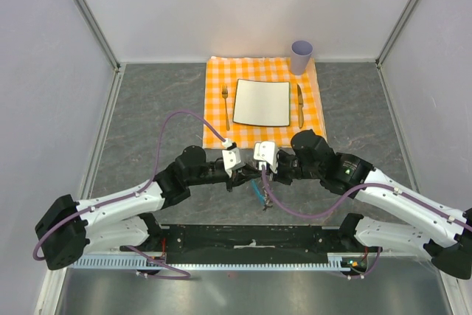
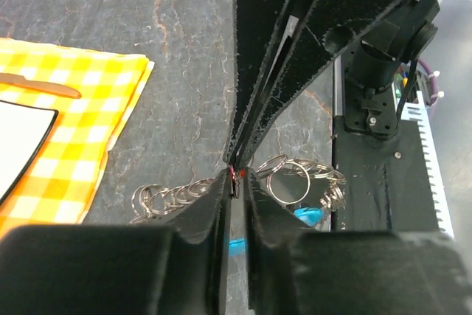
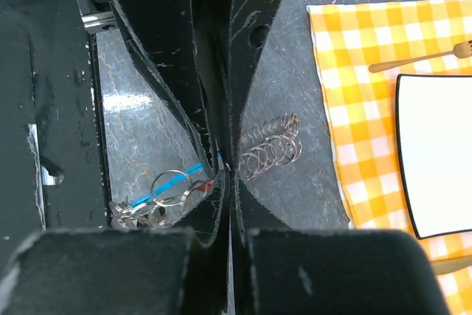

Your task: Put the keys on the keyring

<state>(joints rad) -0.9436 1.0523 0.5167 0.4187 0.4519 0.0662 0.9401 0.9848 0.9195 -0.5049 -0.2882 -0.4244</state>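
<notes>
My two grippers meet tip to tip over the grey table near its front edge. The left gripper (image 1: 243, 167) (image 2: 236, 179) is shut on the key (image 2: 237, 174), whose small red head shows between its fingertips. The right gripper (image 1: 258, 170) (image 3: 231, 176) is shut on the keyring (image 1: 262, 198), a silvery chain of rings (image 3: 271, 151) that spreads to both sides of its jaws. In the left wrist view the keyring (image 2: 289, 178) lies just behind the key, with its blue tab (image 2: 308, 216) below. The key's blade is hidden by the fingers.
An orange checked cloth (image 1: 217, 108) lies behind the grippers with a white square plate (image 1: 262, 102), a fork (image 1: 226, 105) and a knife (image 1: 300, 105). A pale cup (image 1: 301, 57) stands at its far right corner. The black base rail (image 1: 251, 237) runs along the near edge.
</notes>
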